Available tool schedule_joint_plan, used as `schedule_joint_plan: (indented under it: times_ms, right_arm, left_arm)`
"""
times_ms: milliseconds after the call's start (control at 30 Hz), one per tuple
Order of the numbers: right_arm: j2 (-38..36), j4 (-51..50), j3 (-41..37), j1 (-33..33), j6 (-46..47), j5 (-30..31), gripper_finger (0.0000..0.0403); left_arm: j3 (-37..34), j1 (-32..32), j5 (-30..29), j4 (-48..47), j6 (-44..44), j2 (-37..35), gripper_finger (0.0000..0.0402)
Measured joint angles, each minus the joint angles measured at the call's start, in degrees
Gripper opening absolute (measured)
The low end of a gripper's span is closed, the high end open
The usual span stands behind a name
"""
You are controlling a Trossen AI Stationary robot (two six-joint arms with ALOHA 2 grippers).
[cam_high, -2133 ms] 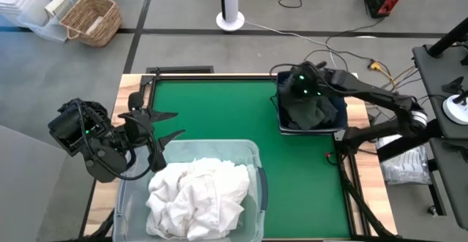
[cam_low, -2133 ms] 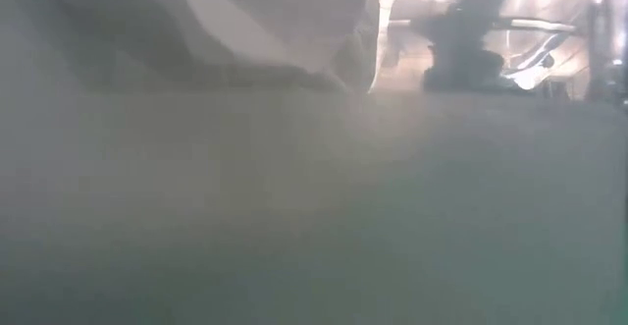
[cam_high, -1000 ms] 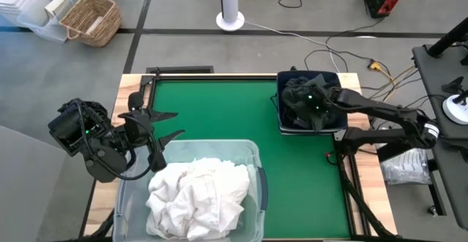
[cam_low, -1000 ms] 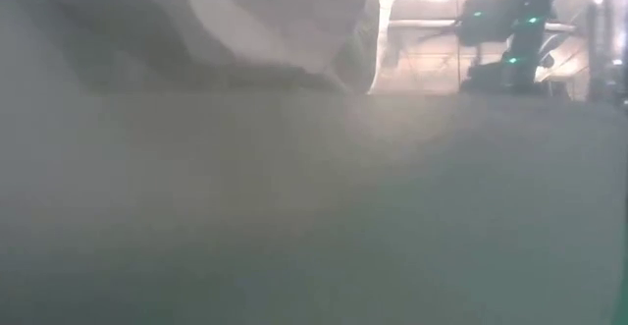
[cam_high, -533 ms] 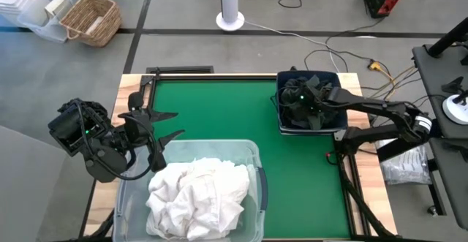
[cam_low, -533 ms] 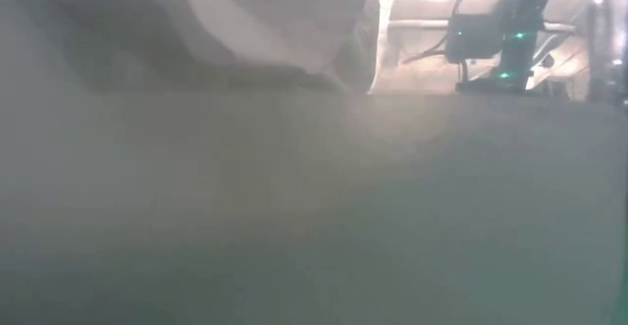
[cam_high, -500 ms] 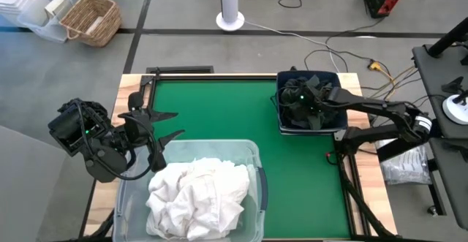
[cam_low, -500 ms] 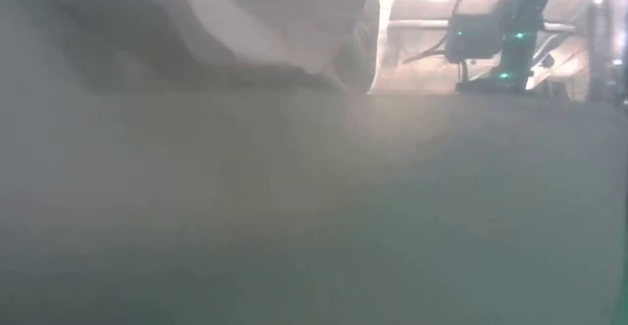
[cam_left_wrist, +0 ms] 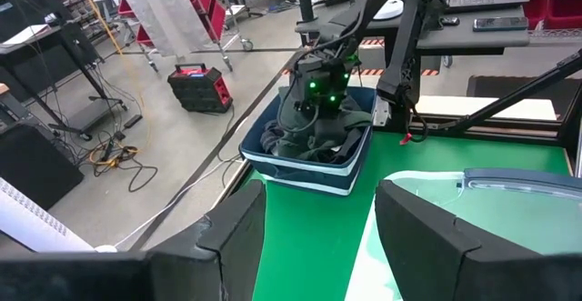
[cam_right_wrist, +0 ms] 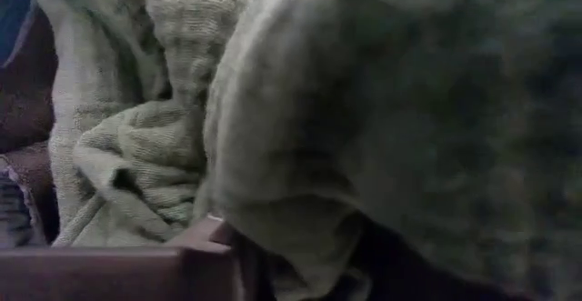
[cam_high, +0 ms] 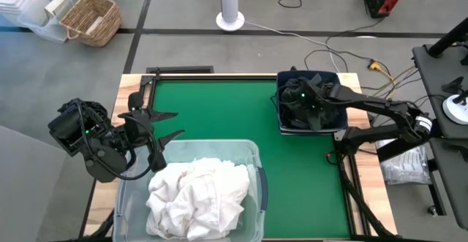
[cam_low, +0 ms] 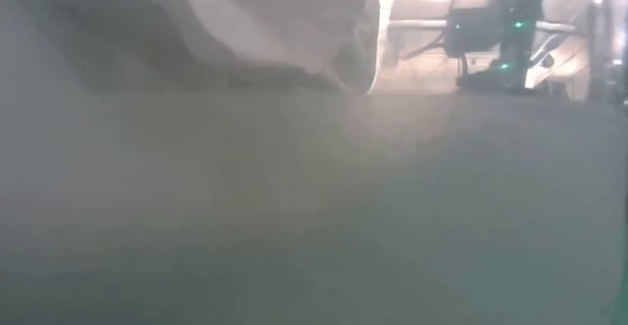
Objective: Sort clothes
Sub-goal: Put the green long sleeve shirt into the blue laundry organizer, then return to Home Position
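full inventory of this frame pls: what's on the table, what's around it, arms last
White fabric garments: a heap, count unclear, in the tub.
Clear plastic tub: one, table's near edge.
Dark fabric garments: a pile, olive and black, in the bin.
Dark blue rectangular bin: one, table's far right corner.
Green table mat: one.
Wicker basket: one, tan, on the floor.
Left tool: open, beside the tub.
Right tool: down in the dark pile.

Both arms (cam_high: 380, 110) are dark, jointed; green lights glow at wrists.
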Motion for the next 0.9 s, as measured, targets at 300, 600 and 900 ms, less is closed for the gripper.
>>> schedule_joint_plan:
  times_ms: [300, 600, 900]
  right_arm:
    - [-3.18, -12.33, 10.29, 0.00, -0.68, -0.13, 0.0211]
    - [-2.91, -22.88, 23.36, 0.00, -1.09, 0.10, 0.0251]
    - [-2.98, -30.06, 34.86, 0.02, -0.57, -3.45, 0.0279]
  left_arm:
    - [0.00, 0.00, -0.01, 0.00, 0.30, 0.00, 0.0186]
    - [0.00, 0.02, -0.02, 0.00, 0.48, 0.00, 0.0186]
    - [0.00, 0.02, 0.00, 0.00, 0.48, -0.02, 0.0186]
